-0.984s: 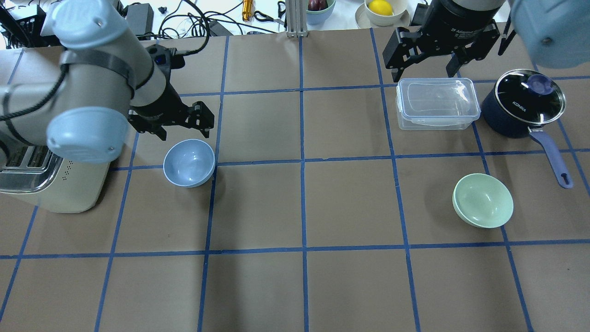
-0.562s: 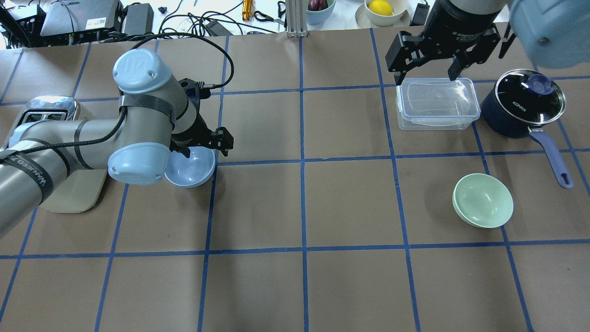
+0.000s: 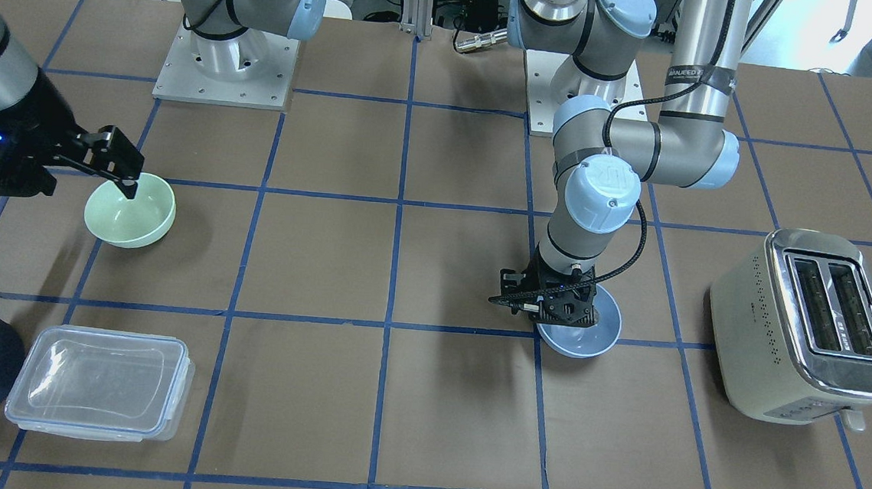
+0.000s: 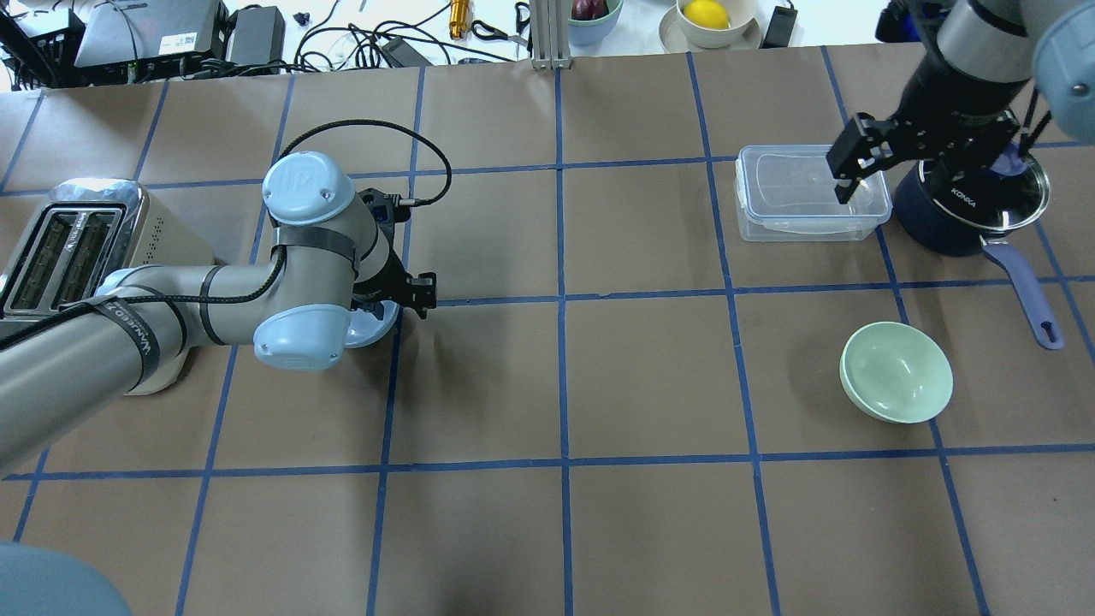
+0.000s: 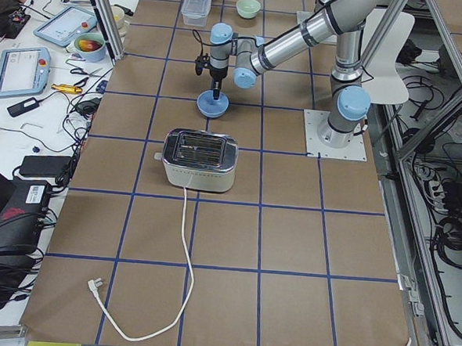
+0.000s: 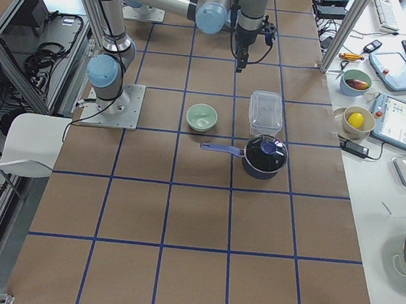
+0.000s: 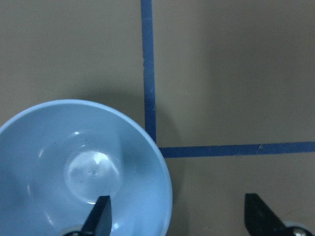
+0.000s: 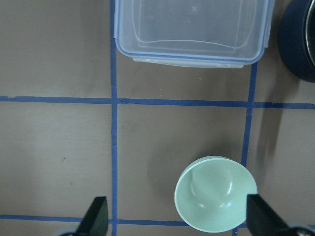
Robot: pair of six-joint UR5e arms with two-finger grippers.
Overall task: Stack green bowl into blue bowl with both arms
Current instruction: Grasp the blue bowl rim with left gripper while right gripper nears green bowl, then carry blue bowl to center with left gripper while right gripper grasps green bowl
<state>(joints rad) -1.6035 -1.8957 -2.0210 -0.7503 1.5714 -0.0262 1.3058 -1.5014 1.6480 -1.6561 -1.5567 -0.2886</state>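
Note:
The blue bowl stands upright at the left-centre of the table, partly hidden under my left arm in the overhead view. My left gripper is open and low at the bowl's right rim, with one finger over the inside and the other outside over the paper. The front view also shows the left gripper there. The green bowl stands alone on the right and is also in the right wrist view. My right gripper is open and empty, high above the table between the bowl and the clear container.
A clear lidded container and a navy saucepan with a long handle stand behind the green bowl. A toaster stands at the far left beside my left arm. Bowls of fruit and cables lie beyond the table's far edge.
My left arm has swung in and lowered, bringing its gripper down onto the blue bowl's right rim. My right gripper has moved right and nearer, between the container and the green bowl. Neither bowl has moved.

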